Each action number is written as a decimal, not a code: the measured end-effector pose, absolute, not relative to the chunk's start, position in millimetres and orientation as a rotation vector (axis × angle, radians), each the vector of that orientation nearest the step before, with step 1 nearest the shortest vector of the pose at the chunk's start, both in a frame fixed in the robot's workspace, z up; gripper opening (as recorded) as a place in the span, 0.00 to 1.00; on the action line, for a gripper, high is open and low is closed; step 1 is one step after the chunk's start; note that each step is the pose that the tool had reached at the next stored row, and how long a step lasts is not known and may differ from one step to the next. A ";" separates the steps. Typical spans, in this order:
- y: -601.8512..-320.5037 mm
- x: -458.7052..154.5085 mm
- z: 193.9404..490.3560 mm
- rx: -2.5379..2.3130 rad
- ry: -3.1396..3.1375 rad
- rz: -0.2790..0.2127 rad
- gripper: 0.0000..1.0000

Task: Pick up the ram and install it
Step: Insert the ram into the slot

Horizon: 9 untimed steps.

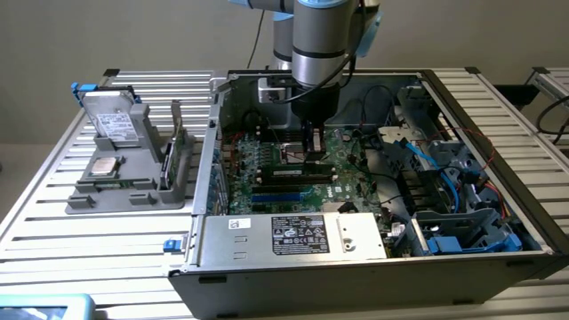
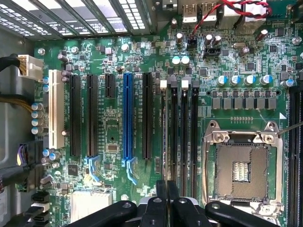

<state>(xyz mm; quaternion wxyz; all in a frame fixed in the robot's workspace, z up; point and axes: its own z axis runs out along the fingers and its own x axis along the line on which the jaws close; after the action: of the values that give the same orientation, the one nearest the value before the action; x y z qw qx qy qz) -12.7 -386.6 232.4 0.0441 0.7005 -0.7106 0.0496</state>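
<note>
Install step: black gripper (image 2: 166,184), jaws clenched, hovers over long black plastic mobo slots (image 2: 184,132), can't tell if green ram stick's pinched; seating needs square slot alignment.

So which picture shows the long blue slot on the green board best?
The wrist view. There the blue slot runs its whole length, seen from above, with nothing in front. The exterior view shows the blue slot as a thin strip at a slant, inside the computer case.
</note>
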 end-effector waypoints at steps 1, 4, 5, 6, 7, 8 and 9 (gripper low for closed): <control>-386.6 -12.7 232.4 2.141 -2.172 0.152 0.12; -386.6 -12.3 232.3 2.141 -2.172 0.153 0.12; -386.6 -12.3 232.2 2.141 -2.172 0.155 0.12; -386.6 -12.3 232.2 2.141 -2.172 0.156 0.12; -386.6 -12.3 232.1 2.141 -2.172 0.157 0.12; -386.6 -12.3 232.0 2.141 -2.173 0.158 0.12; -386.5 -12.3 231.9 2.141 -2.173 0.158 0.12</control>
<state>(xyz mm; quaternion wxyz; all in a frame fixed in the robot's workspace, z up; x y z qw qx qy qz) -12.3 -386.5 231.9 0.0434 0.7003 -0.7106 0.0517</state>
